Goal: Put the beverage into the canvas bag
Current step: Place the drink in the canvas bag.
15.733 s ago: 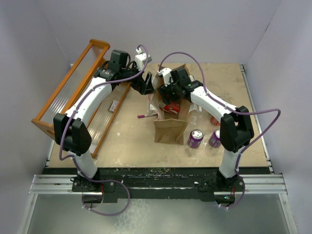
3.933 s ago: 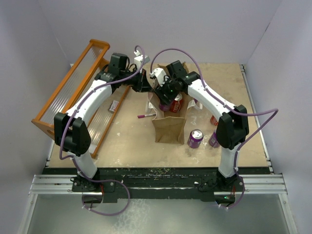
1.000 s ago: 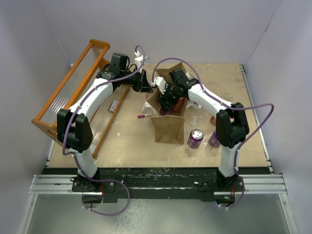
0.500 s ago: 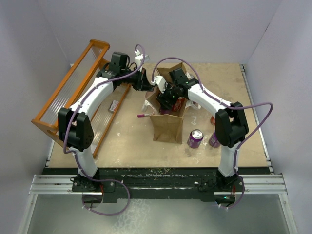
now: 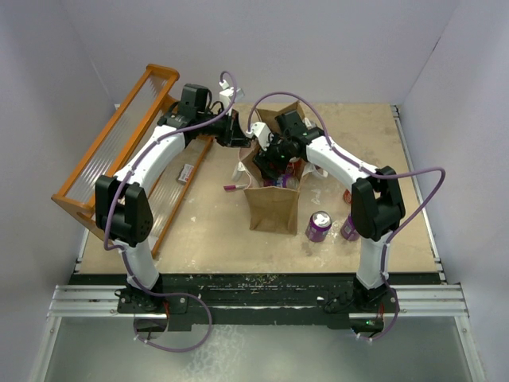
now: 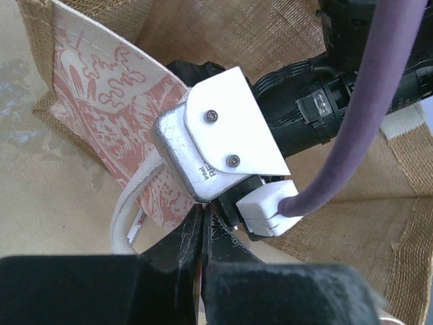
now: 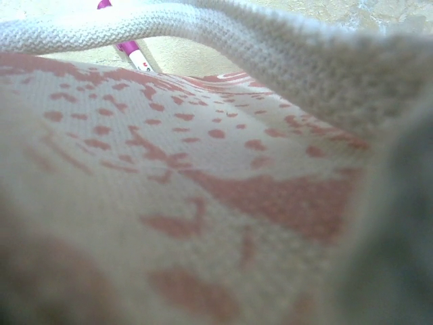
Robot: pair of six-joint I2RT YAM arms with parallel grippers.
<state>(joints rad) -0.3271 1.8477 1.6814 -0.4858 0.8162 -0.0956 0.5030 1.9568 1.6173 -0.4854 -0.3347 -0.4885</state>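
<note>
The tan canvas bag (image 5: 274,208) stands mid-table with its mouth open and its back wall (image 6: 223,34) raised. My left gripper (image 6: 202,211) sits at the bag's back-left rim. Its fingers are pressed together where the red-printed lining (image 6: 111,101) and a white handle (image 6: 128,210) run in. My right gripper (image 5: 274,161) reaches down into the bag's mouth with its fingers hidden. Its wrist view is filled with the printed lining (image 7: 203,203) and a handle (image 7: 270,40). A trace of red, apparently a can (image 5: 289,173), shows in the mouth beside that gripper. A purple beverage can (image 5: 319,225) stands outside, right of the bag.
A second purple can (image 5: 349,227) stands partly behind the right arm. An orange slatted rack (image 5: 119,155) leans along the left side. A pink marker (image 5: 232,189) and a small packet (image 5: 185,172) lie left of the bag. Grey walls enclose the table.
My right gripper has sunk a little deeper into the bag, and the red can beside it shows less than before. The left arm has held its place at the rim.
</note>
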